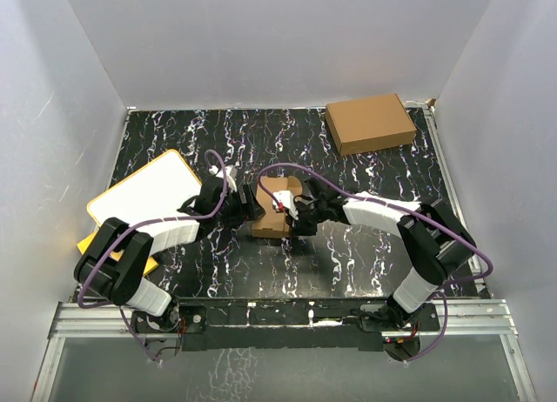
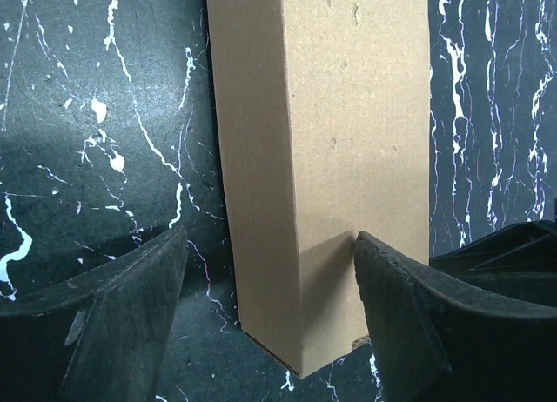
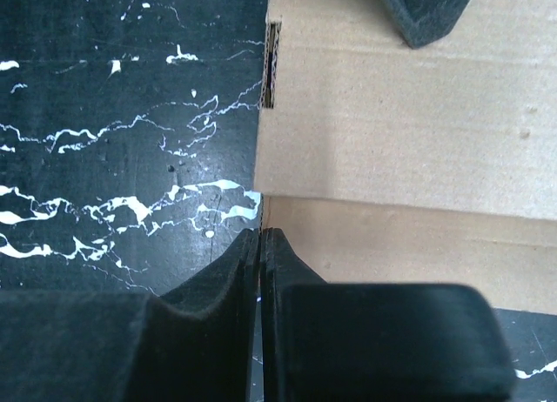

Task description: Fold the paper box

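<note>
Mid-frame, the paper box (image 1: 277,206) is straddled by the open left gripper (image 2: 270,241); right gripper (image 3: 261,235) closed; even squeezing is advised.

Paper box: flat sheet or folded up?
Partly folded at least: the paper box shows two faces meeting at a creased edge. Ends closed or not: cannot tell.

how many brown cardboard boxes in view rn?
2. The paper box at centre, partly folded; a larger closed brown box at the far right corner. None obviously hidden.
</note>
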Robot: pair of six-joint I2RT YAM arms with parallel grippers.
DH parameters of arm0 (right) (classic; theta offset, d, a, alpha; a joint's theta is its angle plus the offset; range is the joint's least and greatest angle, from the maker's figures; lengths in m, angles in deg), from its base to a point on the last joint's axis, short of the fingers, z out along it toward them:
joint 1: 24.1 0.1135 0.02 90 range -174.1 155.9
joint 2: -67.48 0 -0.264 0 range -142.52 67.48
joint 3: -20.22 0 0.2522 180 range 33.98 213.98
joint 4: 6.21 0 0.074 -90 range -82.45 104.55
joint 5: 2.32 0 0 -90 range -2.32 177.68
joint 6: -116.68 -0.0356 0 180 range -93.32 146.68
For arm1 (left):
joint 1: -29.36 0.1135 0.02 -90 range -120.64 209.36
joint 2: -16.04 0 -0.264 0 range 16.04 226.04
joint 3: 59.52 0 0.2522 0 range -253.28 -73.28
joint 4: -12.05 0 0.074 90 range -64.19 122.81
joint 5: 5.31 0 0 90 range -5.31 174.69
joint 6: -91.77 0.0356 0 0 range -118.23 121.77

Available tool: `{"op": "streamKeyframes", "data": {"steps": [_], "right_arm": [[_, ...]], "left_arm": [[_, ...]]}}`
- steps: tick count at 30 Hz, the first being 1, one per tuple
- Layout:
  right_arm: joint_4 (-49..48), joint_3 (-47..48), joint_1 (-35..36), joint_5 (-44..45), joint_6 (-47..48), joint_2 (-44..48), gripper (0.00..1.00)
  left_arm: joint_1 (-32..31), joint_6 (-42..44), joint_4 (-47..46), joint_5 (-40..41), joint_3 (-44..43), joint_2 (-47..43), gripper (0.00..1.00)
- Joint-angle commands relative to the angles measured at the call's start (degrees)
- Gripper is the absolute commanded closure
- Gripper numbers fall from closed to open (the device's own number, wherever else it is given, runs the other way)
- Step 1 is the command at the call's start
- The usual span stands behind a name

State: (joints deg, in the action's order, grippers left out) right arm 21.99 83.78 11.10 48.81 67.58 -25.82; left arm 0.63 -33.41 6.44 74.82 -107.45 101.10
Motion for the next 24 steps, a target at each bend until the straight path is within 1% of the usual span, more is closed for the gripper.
{"op": "streamKeyframes", "data": {"steps": [1, 9, 14, 18, 21, 24], "right_arm": [[-0.22, 5.24, 1.93, 0.06, -3.44, -0.43, 0.92], [3.45, 9.90, 4.87, 2.28, -6.37, -3.51, 0.92], [5.29, 10.64, 4.84, 2.87, -6.09, -3.70, 0.88], [6.73, 10.70, 4.17, 1.81, -4.88, -2.83, 0.78], [7.79, 10.64, 2.87, 0.74, -3.91, -1.63, 0.69], [8.78, 10.56, 1.35, -0.67, -3.00, -0.37, 0.62]], "left_arm": [[0.08, 0.68, 3.53, -0.16, -0.93, 0.55, 0.26], [-0.23, 0.63, 4.10, -0.24, -1.66, 1.21, 0.27], [-0.18, 1.67, 4.53, 0.00, -2.13, 1.00, 0.27], [-0.17, 3.02, 6.34, 0.54, -3.92, 0.39, 0.24], [-0.12, 4.14, 8.43, 2.09, -5.72, -0.65, 0.18], [0.20, 5.09, 10.60, 3.68, -7.70, -2.10, 0.14]]}}
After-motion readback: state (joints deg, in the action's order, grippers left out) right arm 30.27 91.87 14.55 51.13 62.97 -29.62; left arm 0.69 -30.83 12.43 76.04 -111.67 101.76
